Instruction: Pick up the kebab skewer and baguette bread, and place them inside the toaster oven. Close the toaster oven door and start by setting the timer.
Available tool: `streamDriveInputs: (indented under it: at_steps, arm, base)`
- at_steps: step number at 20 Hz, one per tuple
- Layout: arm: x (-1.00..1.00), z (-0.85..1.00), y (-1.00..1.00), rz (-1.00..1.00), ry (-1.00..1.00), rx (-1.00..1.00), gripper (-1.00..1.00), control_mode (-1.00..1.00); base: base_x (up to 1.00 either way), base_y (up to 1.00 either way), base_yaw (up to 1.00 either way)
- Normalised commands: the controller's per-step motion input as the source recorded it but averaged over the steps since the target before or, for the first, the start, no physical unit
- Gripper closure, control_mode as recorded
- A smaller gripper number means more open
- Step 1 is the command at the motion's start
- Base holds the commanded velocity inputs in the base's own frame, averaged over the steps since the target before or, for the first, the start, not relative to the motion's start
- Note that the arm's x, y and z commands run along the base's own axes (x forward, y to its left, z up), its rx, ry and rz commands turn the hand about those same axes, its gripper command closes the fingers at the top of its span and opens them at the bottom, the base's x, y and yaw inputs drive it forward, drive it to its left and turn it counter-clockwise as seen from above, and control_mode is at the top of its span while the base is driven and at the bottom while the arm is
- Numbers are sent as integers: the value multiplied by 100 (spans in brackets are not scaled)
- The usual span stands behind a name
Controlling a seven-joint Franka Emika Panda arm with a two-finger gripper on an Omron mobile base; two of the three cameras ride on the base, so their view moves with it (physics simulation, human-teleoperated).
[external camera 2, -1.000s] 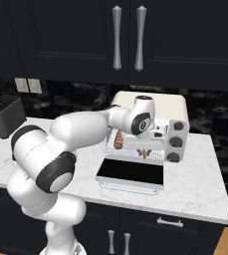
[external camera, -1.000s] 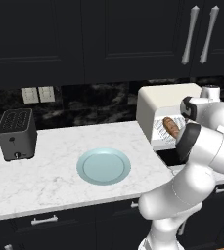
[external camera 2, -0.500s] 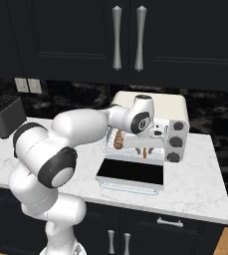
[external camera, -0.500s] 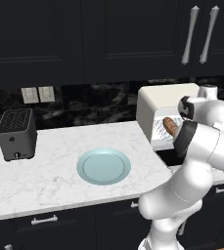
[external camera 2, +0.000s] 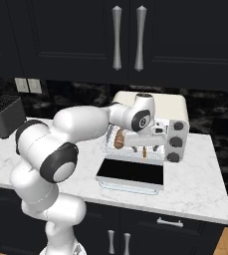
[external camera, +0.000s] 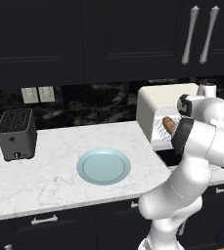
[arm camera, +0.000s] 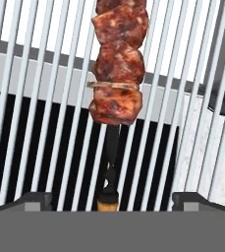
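Kebab skewer (arm camera: 117,74) lay on the toaster oven (external camera 2: 177,110) rack, directly ahead of the gripper (arm camera: 112,199); fingers spread apart, empty. Withdrawal risked snagging the stick end, dragging it off.

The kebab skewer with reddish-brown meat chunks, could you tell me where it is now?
The kebab skewer lies on the wire rack inside the cream-white toaster oven, between the open gripper's fingertips.

One kebab skewer (arm camera: 118,64), one baguette bread (external camera 2: 119,139) apparently, one plate (external camera: 103,166).
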Motion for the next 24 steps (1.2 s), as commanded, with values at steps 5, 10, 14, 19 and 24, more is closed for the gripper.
streamDriveInputs:
  at_steps: [5, 10, 14, 19, 24]
  arm:
    - [-33, 0, 0, 4, -3, 0, -100, -100]
    - [-45, 0, 0, 0, -6, 0, -100, -100]
    - [-43, 0, -6, 0, -4, 0, -100, -100]
    - [-58, -18, -1, -2, 0, 0, -100, -100]
    - [-39, -42, 0, -7, -1, 0, -100, -100]
  base:
    - [0, 0, 0]
    - [0, 0, 0]
    - [0, 0, 0]
    - [0, 0, 0]
    - [0, 0, 0]
